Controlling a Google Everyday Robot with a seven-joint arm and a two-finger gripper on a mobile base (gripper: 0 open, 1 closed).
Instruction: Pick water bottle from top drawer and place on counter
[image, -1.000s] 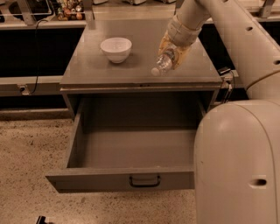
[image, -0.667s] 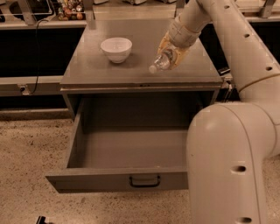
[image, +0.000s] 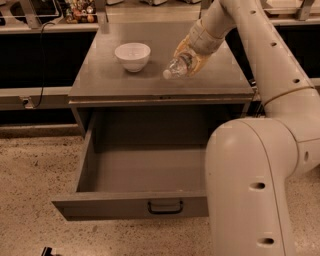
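A: Where's the bottle (image: 177, 66)?
B: Pinched in the hand (image: 192, 55), tilted with its cap low and to the left — over the desk (image: 100, 80), right of the bowl (image: 132, 56)
A: Touching the top?
B: Can't tell
A: And the drawer (image: 145, 170)?
B: Pulled open below, handle (image: 165, 206) on the near front

The gripper (image: 189, 56), over the matte grey metal counter (image: 100, 82), clasped the clear ribbed plastic water bottle (image: 176, 67); the bowl (image: 132, 56) appeared glossy.
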